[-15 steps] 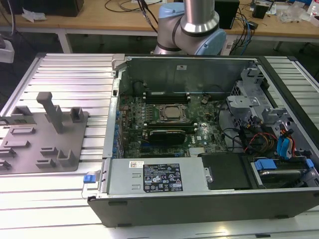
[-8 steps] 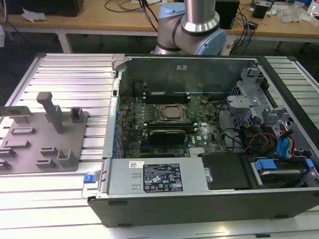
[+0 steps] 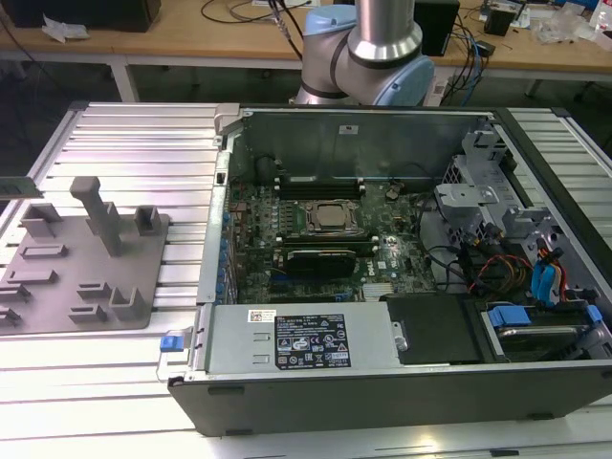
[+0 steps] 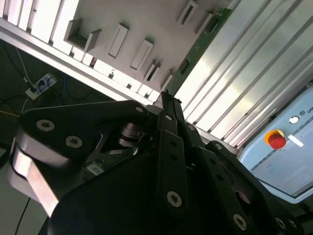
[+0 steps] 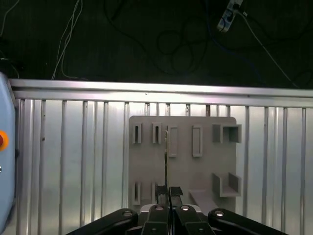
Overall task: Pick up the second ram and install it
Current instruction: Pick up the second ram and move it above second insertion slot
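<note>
In the first wrist view my gripper (image 5: 169, 190) is shut on the second ram (image 5: 167, 156). The ram shows edge-on as a thin strip reaching out from the fingertips, high above the grey fixture plate (image 5: 181, 171). In the second wrist view the ram (image 4: 208, 34) is a long green board running away from the gripper (image 4: 164, 95), past the plate's slotted edge (image 4: 132, 44). In the exterior view, the open computer case (image 3: 382, 382) holds the motherboard with its processor (image 3: 330, 217). Black memory slots (image 3: 320, 182) lie on either side of the processor.
The fixture plate (image 3: 57, 287) with upright holders sits on the ribbed aluminium table at the exterior view's left. A thin greenish strip (image 3: 14, 186) shows at that view's left edge. A pendant with a red button (image 4: 276, 140) lies beside the table. Cables lie on the dark floor (image 5: 171, 44).
</note>
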Robot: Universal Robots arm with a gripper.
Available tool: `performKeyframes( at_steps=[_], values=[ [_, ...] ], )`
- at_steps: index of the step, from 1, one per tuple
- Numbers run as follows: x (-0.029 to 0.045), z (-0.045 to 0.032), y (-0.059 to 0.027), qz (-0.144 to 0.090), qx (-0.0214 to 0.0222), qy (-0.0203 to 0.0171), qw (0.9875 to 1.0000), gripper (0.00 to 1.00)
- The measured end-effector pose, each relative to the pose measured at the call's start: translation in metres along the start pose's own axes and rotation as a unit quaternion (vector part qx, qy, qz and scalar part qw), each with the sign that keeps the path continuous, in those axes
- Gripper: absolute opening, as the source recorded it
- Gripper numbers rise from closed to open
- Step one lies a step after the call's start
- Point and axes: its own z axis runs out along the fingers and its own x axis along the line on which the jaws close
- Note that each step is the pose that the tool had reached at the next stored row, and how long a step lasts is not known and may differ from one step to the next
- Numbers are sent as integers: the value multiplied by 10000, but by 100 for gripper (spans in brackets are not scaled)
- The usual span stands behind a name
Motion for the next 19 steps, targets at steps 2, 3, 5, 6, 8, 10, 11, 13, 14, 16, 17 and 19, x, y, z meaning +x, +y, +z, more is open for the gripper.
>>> performKeyframes(
  at_steps=[2,3,5,6,8,10,11,13,14,16,17,19],
  values=[
    [-3,-93,2,0,0,-5,10000,9],
    [-4,-142,4,0,0,-9,10000,9],
    [-6,-216,6,0,0,-14,10000,9],
    [-8,-275,7,0,0,-18,10000,9],
    [-11,-390,11,-1,1,-25,10000,9],
    [-13,-471,13,-1,1,-29,10000,9],
    [-14,-504,14,-1,1,-30,10000,9],
    [-15,-538,15,-1,1,-33,10000,9],
    [-15,-539,14,-1,1,-33,10000,9],
    [-10,-543,-150,-1,-3,-33,10000,9],
    [-7,-542,-232,-1,-10,-33,10000,9],
    [-5,-543,-308,0,-20,-33,10000,9]
  ],
)
